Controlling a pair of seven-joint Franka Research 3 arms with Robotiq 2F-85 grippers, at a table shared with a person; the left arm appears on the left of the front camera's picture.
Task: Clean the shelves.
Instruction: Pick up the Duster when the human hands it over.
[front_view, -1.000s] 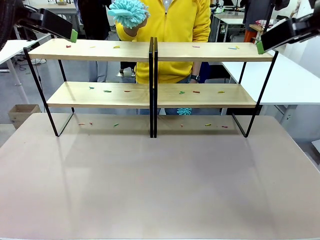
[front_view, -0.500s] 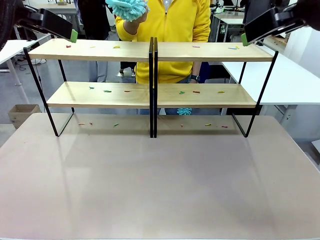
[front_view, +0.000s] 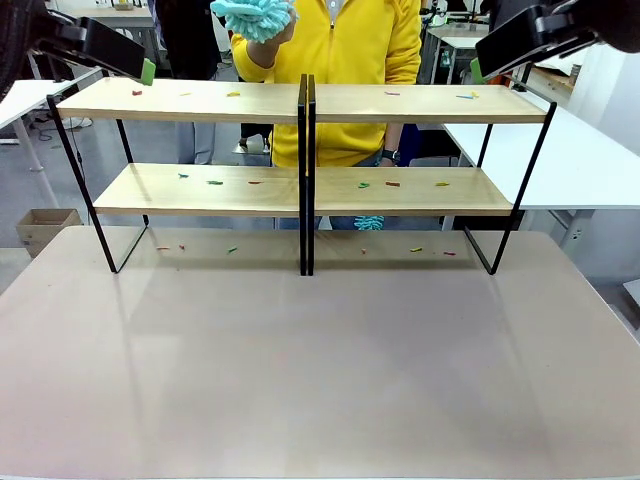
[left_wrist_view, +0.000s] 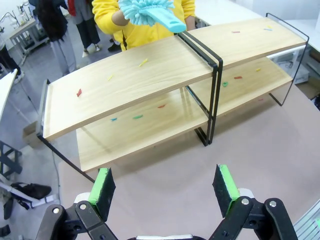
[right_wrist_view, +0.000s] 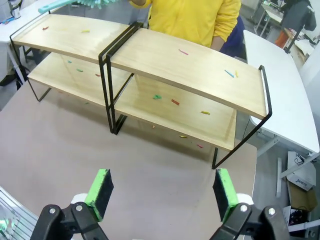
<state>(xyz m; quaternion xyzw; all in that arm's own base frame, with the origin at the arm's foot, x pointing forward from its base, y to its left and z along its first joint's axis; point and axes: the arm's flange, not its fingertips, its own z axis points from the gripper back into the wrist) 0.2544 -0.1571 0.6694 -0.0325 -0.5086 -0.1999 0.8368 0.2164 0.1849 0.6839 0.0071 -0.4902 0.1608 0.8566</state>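
At 12 o'clock over shelves (front_view: 200, 100), person's hand (left_wrist_view: 118, 17) w/ teal duster (front_view: 255, 15). Jaws wide open, empty: left gripper (left_wrist_view: 165, 187), right gripper (right_wrist_view: 162, 192). Take handle (left_wrist_view: 169, 22) squarely; sweep top boards first.

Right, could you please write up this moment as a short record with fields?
shelves: two joined two-tier racks of light wooden boards on black metal frames, on the grey-brown table
litter: small coloured scraps on both tiers and on the table beneath
person: yellow top, holding a fluffy turquoise duster above the top tier
left gripper: open, empty, apart from the shelves
right gripper: open, empty, apart from the shelves
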